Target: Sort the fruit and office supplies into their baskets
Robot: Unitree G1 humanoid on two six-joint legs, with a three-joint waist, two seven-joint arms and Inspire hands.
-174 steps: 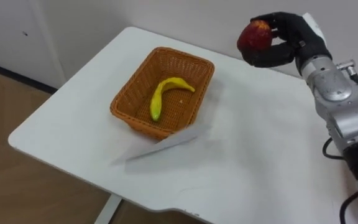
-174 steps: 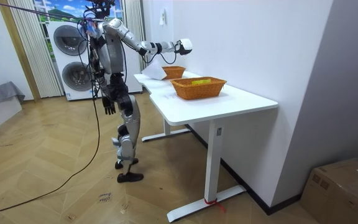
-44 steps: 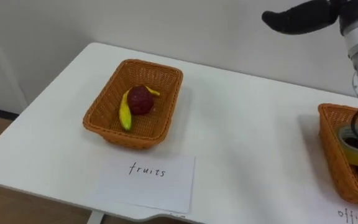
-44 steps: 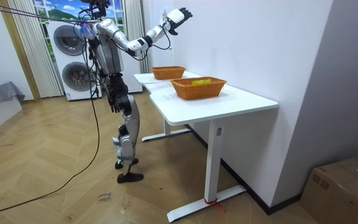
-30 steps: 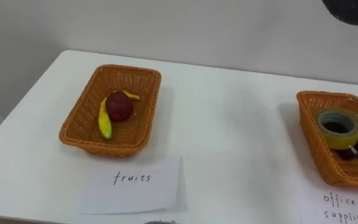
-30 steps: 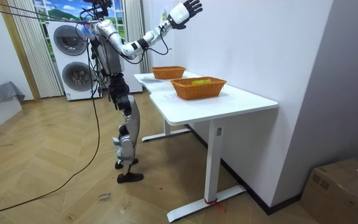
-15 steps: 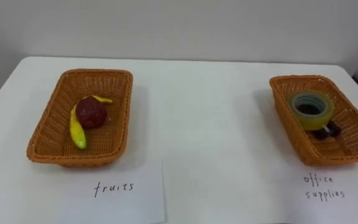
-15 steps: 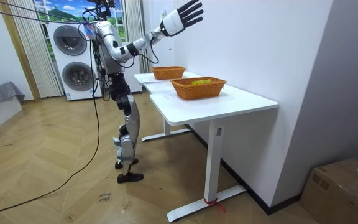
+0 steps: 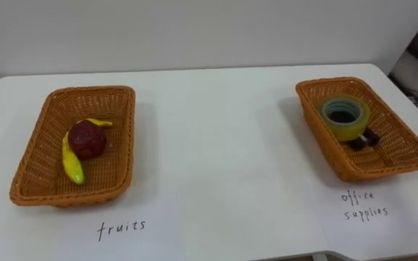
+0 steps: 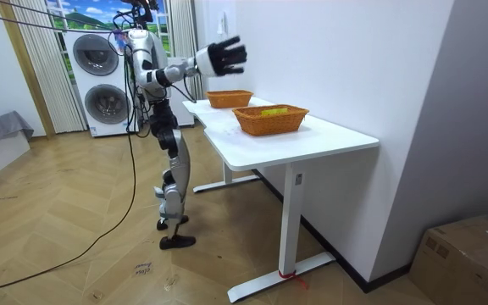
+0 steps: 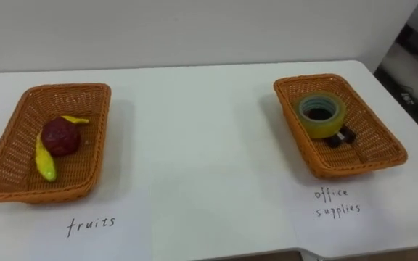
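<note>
On the white table (image 9: 223, 145) stand two wicker baskets. The left basket (image 9: 31, 177) holds a dark red apple (image 9: 86, 139) leaning on a yellow banana (image 9: 71, 165). In the right basket (image 9: 405, 156) lie a yellow-green tape roll (image 9: 345, 116) and a small dark item (image 9: 361, 139). In the room view I stand at the table's far end, my right hand (image 10: 220, 56) out over it at shoulder height, fingers spread and empty. My left hand (image 10: 153, 131) hangs at my hip.
A handwritten paper label (image 9: 122, 228) lies before the fruit basket and another (image 9: 365, 205) before the office basket. The table's right edge (image 9: 412, 94) is close to the office basket. A wall backs the table; washing machines (image 10: 100, 76) stand behind me.
The apple went from my right hand into the left basket. My empty right hand rose high, then dropped to shoulder height. The head camera swung right, bringing both baskets into view.
</note>
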